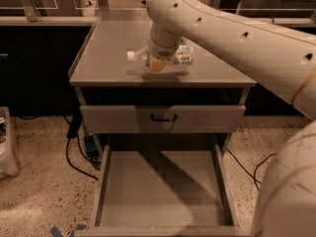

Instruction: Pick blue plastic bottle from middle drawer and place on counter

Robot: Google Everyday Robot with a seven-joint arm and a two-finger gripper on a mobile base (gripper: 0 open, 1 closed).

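Observation:
The blue plastic bottle [185, 56] lies on its side on the counter [111, 48], white cap pointing left and label end pointing right. My gripper [158, 64] comes down from the big white arm onto the bottle's middle and hides that part of it. The gripper sits low, at the counter surface near the front edge. The middle drawer [158, 189] is pulled out wide below, and its grey floor is bare.
A closed grey drawer front with a small black handle [163, 117] sits under the counter. Cables [74, 154] and a blue plug box [91, 145] lie on the floor at left, another cable [256, 168] at right. A white bin [7, 142] stands far left.

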